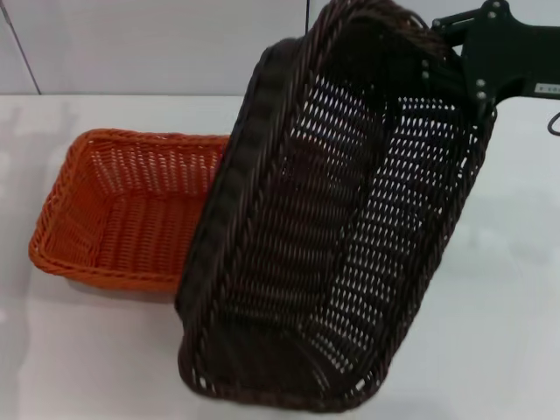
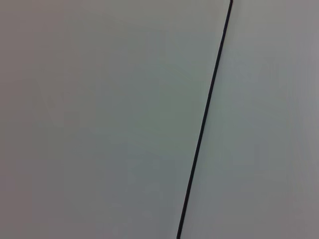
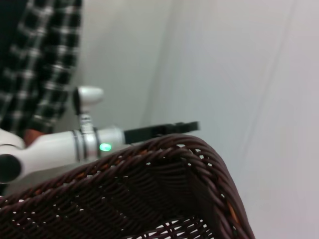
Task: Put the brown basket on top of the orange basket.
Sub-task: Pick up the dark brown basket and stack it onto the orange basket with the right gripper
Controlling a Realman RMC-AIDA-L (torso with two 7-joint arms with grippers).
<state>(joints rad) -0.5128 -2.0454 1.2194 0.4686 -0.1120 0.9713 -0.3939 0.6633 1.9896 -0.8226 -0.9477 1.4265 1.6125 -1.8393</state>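
Note:
The brown basket hangs in the air, tilted steeply so its open side faces me. Its lower left edge overlaps the right end of the orange basket, which rests upright on the table at the left. My right gripper is at the top right, shut on the brown basket's far rim, with its fingertips hidden by the weave. The right wrist view shows the brown basket's braided rim close up. Beyond it my left arm is parked, with the left gripper pointing sideways and away from both baskets.
The white table stretches to the right and front of the baskets. A person in a black-and-white plaid shirt stands behind the left arm. The left wrist view shows only a pale wall with a dark seam.

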